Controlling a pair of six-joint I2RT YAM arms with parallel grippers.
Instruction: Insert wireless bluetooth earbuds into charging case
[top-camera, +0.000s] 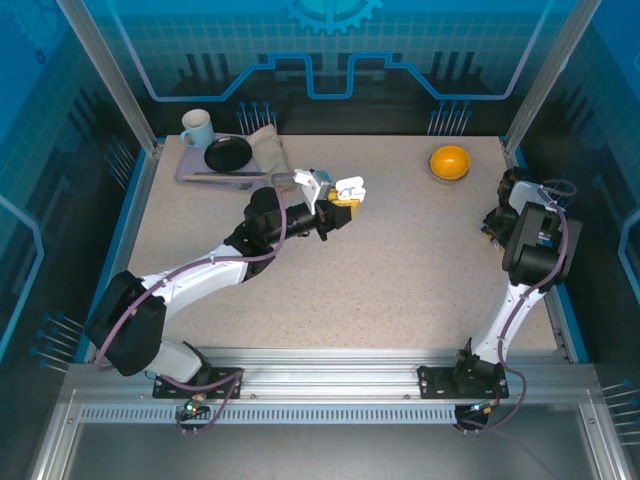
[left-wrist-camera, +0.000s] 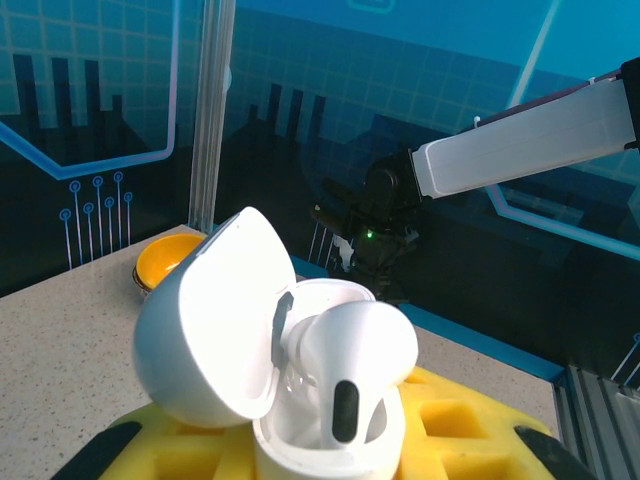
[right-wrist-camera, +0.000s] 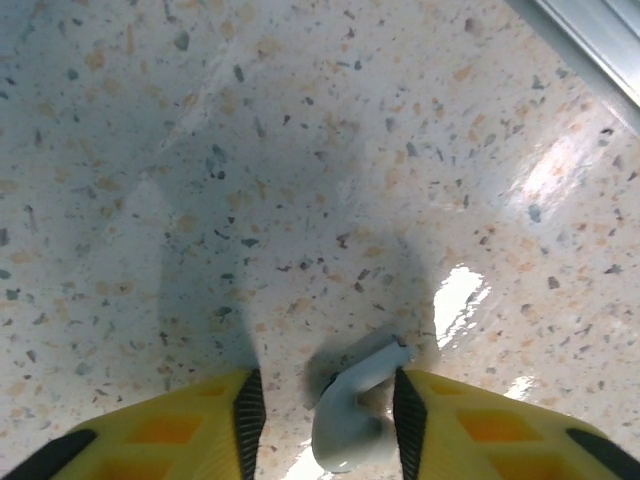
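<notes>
White case (top-camera: 350, 188), lid open, is pinched in the left end effector (top-camera: 342, 205).

**Top view.** The case sits well to the left of the orange bowl (top-camera: 450, 162), slightly nearer the arm bases, and appears raised off the tabletop (top-camera: 400, 270). The right arm (top-camera: 530, 250) stands to the right of the bowl, on its near side, with the wrist pointed down at the tabletop.

**Left wrist view.** The yellow fingers (left-wrist-camera: 480, 440) are pressed together on the base of the case. The lid (left-wrist-camera: 215, 320) is swung back on the bowl side. One seated bud (left-wrist-camera: 350, 365) stands in the socket farther from the bowl. The socket next to the lid appears empty, though it is partly hidden.

**Right wrist view.** A loose bud (right-wrist-camera: 350, 415) lies on the tabletop between the fingers (right-wrist-camera: 450, 430) of the right end effector (right-wrist-camera: 325, 395). The jaws are spread: one finger is at or almost at the bud, and the other stands off with a clear gap. No grip is made yet.

**Progress (judged).** For this case the job looks about half done.
- Done: one bud is seated.
- Left: grip the loose bud, lift it, carry it past the bowl to the case, and seat it in the free socket.
</notes>
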